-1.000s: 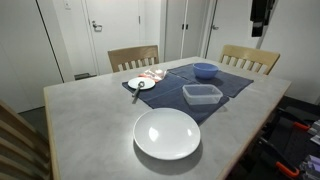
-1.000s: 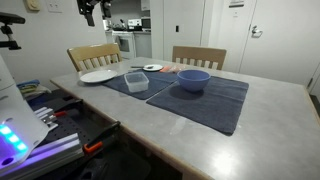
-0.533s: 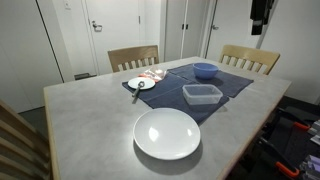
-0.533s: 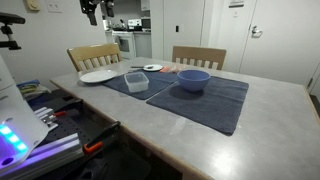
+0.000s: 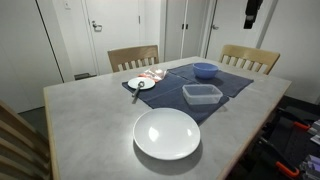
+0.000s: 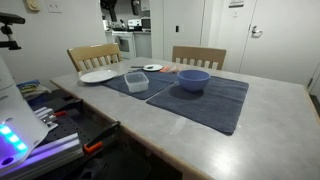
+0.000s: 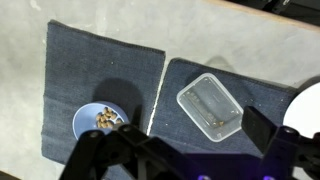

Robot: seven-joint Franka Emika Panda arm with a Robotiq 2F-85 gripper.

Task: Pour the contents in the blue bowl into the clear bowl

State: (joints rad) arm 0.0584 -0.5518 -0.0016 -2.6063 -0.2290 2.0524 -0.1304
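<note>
Hanging high above the table [image 5: 80, 120], the gripper [image 7: 185, 162] looks straight down in the wrist view, its two dark fingers [image 7: 282, 140] spread wide apart with nothing between them. In an exterior view the gripper [image 5: 252, 10] shows only as a dark shape at the top edge, well apart from everything on the table. The blue bowl [image 7: 99, 120] sits upright on a dark blue mat [image 7: 100, 65]; in the wrist view it lies near the lower left of the picture, just above the finger on that side and clear of it. The contents [image 7: 108, 120] lie inside it as a small heap of brownish bits. The clear bowl [image 7: 210, 106] rests on a second mat [image 7: 185, 150] beside the first, apart from the blue bowl and between the two fingers as the camera sees them, nearer the one on the right of the picture; it looks empty. A white plate [image 7: 308, 105] shows at that view's right edge. In both exterior views the blue bowl [image 5: 205, 70] [image 6: 193, 80] and the clear bowl [image 5: 202, 95] [image 6: 136, 81] stand near each other on the mats, not touching. The white plate [image 5: 167, 133] [image 6: 97, 76] lies on the bare tabletop past the clear bowl, and a small white saucer [image 5: 141, 84] sits near the far mat's edge. Three wooden chairs [image 5: 133, 57] stand at the table.
</note>
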